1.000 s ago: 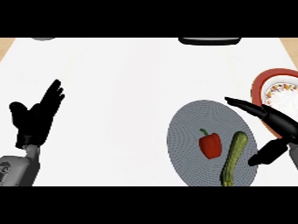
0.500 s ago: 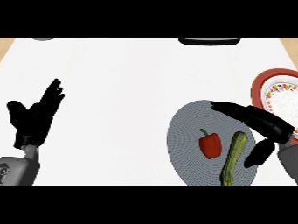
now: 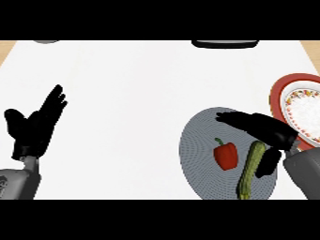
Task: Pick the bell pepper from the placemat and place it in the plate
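No brand, label or legible writing on any item.

Bell pepper: red, green stem, lying on the grey round placemat, just below and left of the right hand's fingers, apart from them.

Zucchini: green, long, lying on the same placemat just right of the bell pepper, directly beneath the right hand's palm; its upper end lies between the thumb and the fingers.

Right hand: black, over the placemat's upper right part, fingers extended leftward and unclenched, thumb pointing down beside the zucchini; grasping nothing.

Plate: red rim, patterned inner band, white centre, just right of the right hand, partly overlapped by the wrist and grey forearm.

Left hand: black, resting with fingers straight and up, well left of the placemat.

Surface: white. A dark object and a small grey object sit at its far edge, both cut off.

Change: since half a second ago the right hand has moved further left over the placemat, nearer the bell pepper; bell pepper, zucchini and left hand are unmoved.
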You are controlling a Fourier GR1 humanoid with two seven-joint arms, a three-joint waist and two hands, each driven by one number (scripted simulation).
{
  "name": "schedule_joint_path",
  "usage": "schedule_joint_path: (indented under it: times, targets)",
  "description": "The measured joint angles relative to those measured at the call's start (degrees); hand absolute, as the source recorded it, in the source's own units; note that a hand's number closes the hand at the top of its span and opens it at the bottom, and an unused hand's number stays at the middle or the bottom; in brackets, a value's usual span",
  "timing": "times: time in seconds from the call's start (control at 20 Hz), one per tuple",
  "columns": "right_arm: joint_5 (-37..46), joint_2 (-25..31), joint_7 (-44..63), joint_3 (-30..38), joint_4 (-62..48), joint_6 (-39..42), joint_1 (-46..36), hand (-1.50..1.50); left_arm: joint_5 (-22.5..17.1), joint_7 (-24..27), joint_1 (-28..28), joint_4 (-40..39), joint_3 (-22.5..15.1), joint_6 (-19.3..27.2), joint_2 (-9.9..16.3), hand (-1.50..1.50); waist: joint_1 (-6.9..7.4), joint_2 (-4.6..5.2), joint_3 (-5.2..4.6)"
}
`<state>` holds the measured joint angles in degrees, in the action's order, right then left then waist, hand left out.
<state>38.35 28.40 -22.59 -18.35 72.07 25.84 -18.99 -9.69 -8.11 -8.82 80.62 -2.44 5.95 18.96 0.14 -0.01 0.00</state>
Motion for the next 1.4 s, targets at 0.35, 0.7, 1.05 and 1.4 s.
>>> schedule_joint_path:
  times: [0.35, 0.7, 1.05, 1.4]
  targets:
    - [6.14, -5.44, 2.44, -0.35, -1.85, -0.23, -0.54, -1.5, 2.05, -0.79, -0.51, 0.04, 1.36, -0.76, -1.94, 0.0, 0.01, 0.0, -0.02]
    - [11.98, -8.35, 1.65, 0.88, -4.08, -1.3, -0.69, -1.5, 4.24, -1.2, -0.78, -0.08, 2.57, -1.69, -4.06, 0.0, -0.02, -0.07, -0.11]
    - [17.21, -8.82, -1.47, -0.57, -7.32, -1.17, -1.58, 1.5, 5.63, -1.84, -1.27, 0.14, 3.54, -2.09, -4.94, 0.0, 0.12, -0.21, -0.27]
    - [19.57, -10.22, -5.7, -1.33, -8.08, -2.4, -2.25, 1.5, 6.12, -0.21, -1.33, -1.53, 4.79, -3.69, -4.8, 0.0, 0.06, -0.52, -0.48]
